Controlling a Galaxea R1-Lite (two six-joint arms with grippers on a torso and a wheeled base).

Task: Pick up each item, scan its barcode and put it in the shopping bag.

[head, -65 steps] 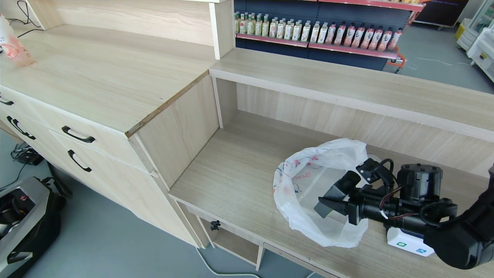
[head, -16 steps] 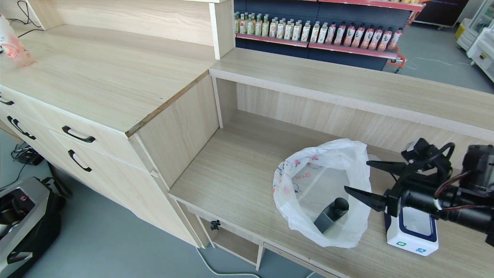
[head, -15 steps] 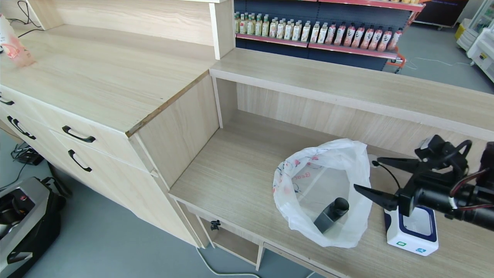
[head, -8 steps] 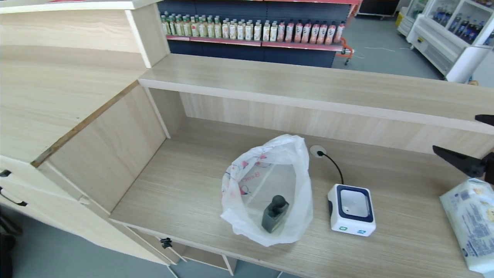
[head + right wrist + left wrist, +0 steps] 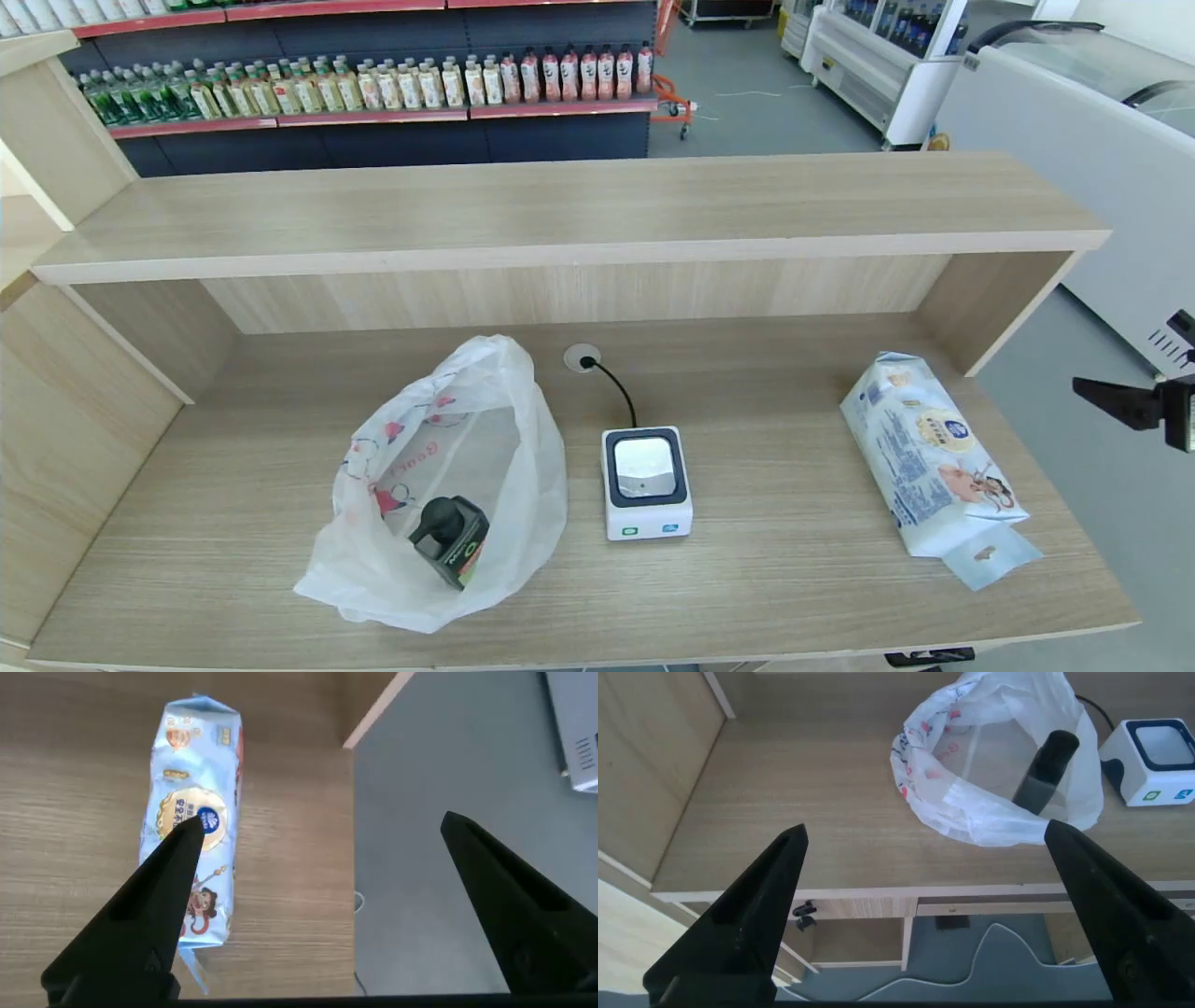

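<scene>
Wipes pack (image 5: 924,467) waiting on the table (image 5: 794,579).
It lies flat at 3 o'clock from the scanner (image 5: 646,481); the shopping bag (image 5: 541,467), a dark bottle (image 5: 451,541) inside, sits at 9 o'clock. My right pincer (image 5: 320,826) hangs released, spread past the pack over the floor; the left pincer (image 5: 926,833) gapes too. If I pinch the thin end flap, I expect the soft pack to sag and slip.

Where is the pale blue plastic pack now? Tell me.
In the head view the pale blue plastic pack lies flat at the right end of the wooden counter, right of the white barcode scanner and apart from it.
</scene>
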